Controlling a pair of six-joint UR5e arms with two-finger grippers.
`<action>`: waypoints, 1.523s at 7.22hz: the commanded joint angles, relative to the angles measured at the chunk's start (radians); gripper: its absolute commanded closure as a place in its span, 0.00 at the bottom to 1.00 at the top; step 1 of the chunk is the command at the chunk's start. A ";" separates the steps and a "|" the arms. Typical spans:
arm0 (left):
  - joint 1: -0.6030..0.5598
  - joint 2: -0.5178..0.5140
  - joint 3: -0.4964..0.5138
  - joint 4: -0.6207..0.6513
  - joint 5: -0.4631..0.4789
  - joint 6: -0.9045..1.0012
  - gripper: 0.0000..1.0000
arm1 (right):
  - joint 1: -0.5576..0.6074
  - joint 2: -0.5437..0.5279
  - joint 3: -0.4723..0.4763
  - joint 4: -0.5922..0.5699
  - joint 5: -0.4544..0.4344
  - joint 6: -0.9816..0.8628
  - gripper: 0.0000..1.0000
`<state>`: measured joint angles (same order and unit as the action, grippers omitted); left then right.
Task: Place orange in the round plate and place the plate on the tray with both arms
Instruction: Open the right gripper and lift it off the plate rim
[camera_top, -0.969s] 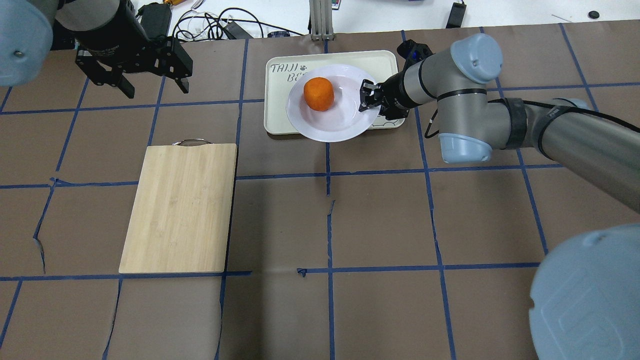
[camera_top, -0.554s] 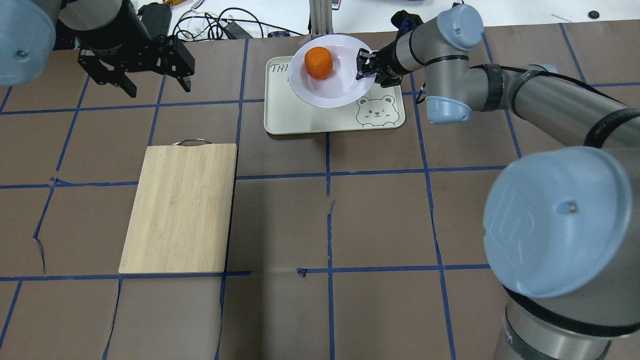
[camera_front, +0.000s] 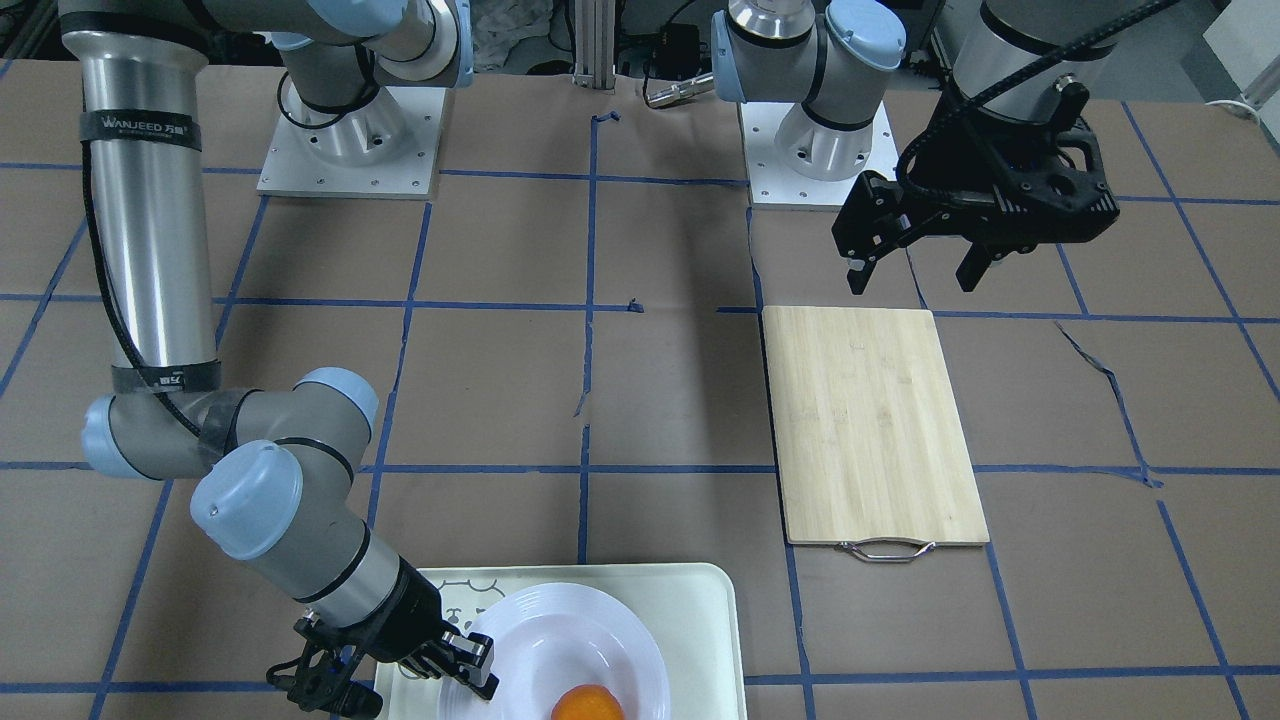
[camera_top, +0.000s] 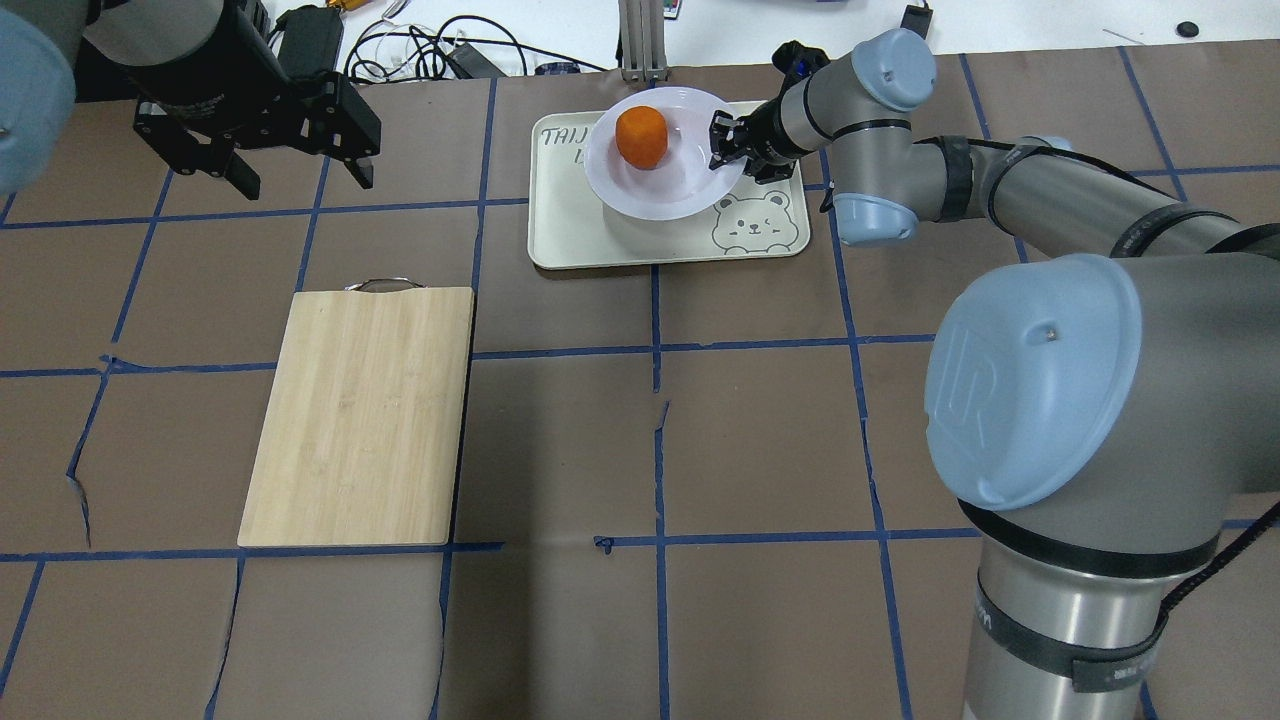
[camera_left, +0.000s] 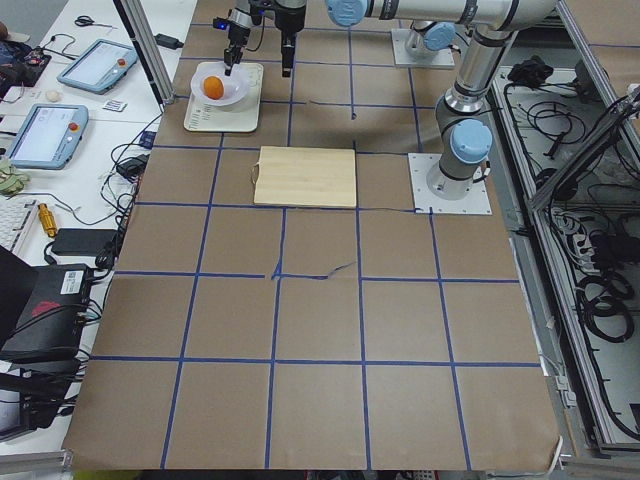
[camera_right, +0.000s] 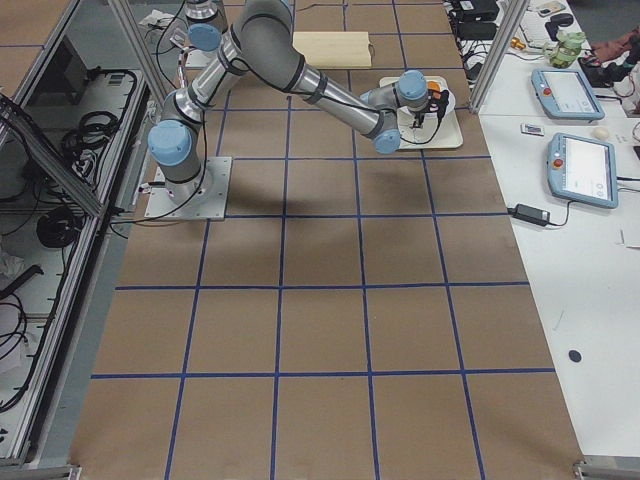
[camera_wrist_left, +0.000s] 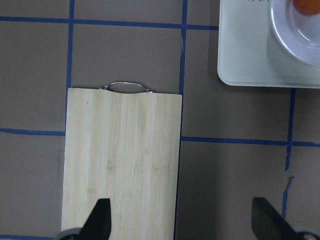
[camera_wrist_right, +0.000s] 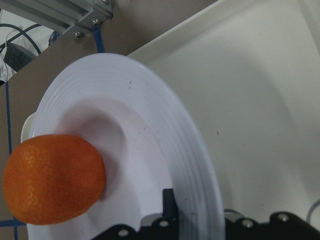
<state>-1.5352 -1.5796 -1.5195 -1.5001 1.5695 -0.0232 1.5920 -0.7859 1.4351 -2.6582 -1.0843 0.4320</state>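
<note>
The orange (camera_top: 641, 137) lies in the white round plate (camera_top: 665, 190), off-centre toward its far left. My right gripper (camera_top: 722, 143) is shut on the plate's right rim and holds the plate over the far half of the cream tray (camera_top: 600, 245), whose bear face (camera_top: 746, 225) is uncovered. In the right wrist view the orange (camera_wrist_right: 52, 185) sits in the plate (camera_wrist_right: 165, 145) above the tray (camera_wrist_right: 260, 100); whether plate and tray touch I cannot tell. My left gripper (camera_top: 303, 176) hangs open and empty at the far left, well above the table.
A bamboo cutting board (camera_top: 360, 415) with a metal handle lies left of centre, below the left gripper (camera_wrist_left: 182, 220). Cables and a power brick (camera_top: 420, 45) lie on the white bench beyond the table's far edge. An aluminium post (camera_top: 640, 40) stands just behind the tray.
The right arm carried the plate with the orange from the tray's near edge toward its far side and lower, uncovering the bear face. The left gripper has barely shifted.
</note>
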 joint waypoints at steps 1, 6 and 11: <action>0.000 0.033 -0.042 0.008 -0.008 0.005 0.00 | -0.001 -0.006 -0.001 0.003 -0.041 0.004 0.14; 0.000 0.033 -0.039 -0.023 -0.002 0.002 0.00 | -0.070 -0.166 -0.039 0.251 -0.136 -0.053 0.00; 0.000 0.033 -0.044 -0.022 -0.008 0.000 0.00 | -0.067 -0.366 -0.051 0.545 -0.265 -0.137 0.00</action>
<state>-1.5355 -1.5462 -1.5618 -1.5217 1.5630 -0.0217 1.5223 -1.0947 1.3841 -2.2004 -1.3014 0.3086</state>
